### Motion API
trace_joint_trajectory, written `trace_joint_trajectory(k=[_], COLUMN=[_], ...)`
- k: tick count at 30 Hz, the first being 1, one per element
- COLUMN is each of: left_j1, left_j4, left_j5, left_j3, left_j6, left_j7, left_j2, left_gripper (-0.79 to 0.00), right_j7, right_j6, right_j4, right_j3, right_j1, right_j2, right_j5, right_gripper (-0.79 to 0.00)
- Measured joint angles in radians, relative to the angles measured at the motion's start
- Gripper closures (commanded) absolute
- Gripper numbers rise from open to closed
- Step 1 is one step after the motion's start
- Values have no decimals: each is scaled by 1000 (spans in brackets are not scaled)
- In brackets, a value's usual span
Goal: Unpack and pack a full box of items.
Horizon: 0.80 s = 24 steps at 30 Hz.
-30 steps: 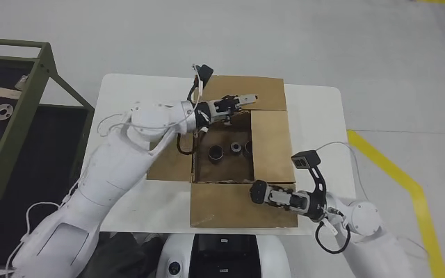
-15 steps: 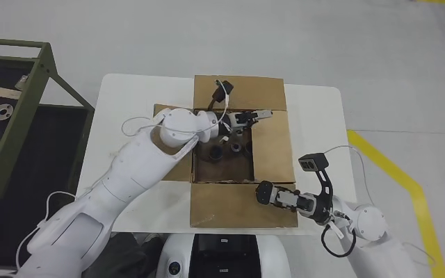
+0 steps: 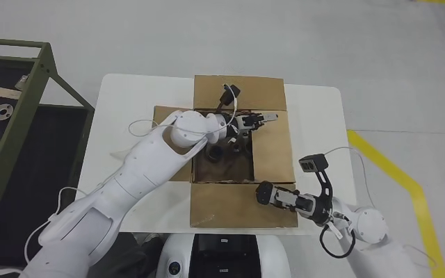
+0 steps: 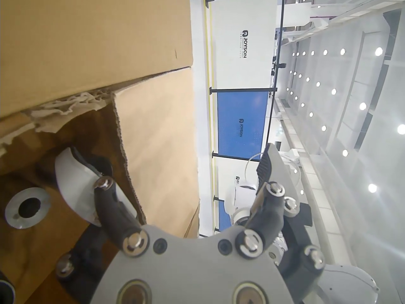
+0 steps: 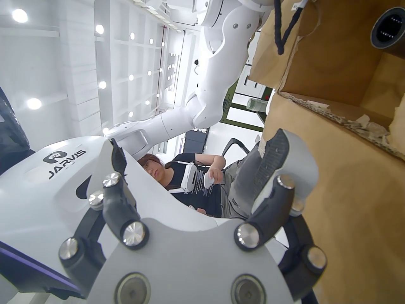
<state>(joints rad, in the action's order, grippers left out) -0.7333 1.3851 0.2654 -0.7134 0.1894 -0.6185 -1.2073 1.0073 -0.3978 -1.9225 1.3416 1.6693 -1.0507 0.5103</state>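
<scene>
An open cardboard box [image 3: 271,146] stands mid-table with its flaps folded out. Inside lie several dark and metal cylinders [image 3: 216,153]; one metal cylinder [image 4: 27,207] shows a centre hole, and a dark tube [image 5: 387,31] stands upright. My left gripper [image 3: 254,123] is at the box's back right inner corner, open. It straddles the right flap's edge [image 4: 152,147], one finger [image 4: 74,178] inside the box and the other outside. My right gripper [image 3: 263,192] is open at the front flap [image 3: 236,205], with one finger [image 5: 278,156] against the cardboard, holding nothing.
The white table [image 3: 125,97] has bare room to the left and right of the box. A green metal rack [image 3: 42,76] stands off the table's left side. A yellow floor line [image 3: 389,167] runs on the right.
My left arm has swung right from the back flap and dipped its gripper into the box's back right corner. My right gripper has shifted slightly along the front flap.
</scene>
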Motion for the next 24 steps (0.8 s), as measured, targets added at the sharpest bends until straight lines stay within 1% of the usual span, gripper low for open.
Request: trace_joint_trajectory(k=[5,11,14,20,24], left_j1=[10,21,19,-6,-12], left_j4=[-43,-53,-38,28,73], left_j5=[47,106,124,160,136], left_j3=[-8,-44,-66,-115,-125], left_j6=[-37,-80,-89,-111,-103], left_j7=[11,-36,-57,-97,-118], left_j2=[-18,-25,-25,-19,-17], left_gripper=[-785,-785,-785,-785,-785], right_j7=[-12,-30,-38,-69,-130], right_j6=[37,74,85,106,118], right_j4=[2,17,25,24,17], right_j3=[-19,-48,-61,-82,-85], right_j1=[-7,-26,-37,-50,-51], right_j2=[0,-2,-4,-5,-7], right_j5=[-12,-28,-33,-65,-107], right_gripper=[-785,-785,-785,-785,-785])
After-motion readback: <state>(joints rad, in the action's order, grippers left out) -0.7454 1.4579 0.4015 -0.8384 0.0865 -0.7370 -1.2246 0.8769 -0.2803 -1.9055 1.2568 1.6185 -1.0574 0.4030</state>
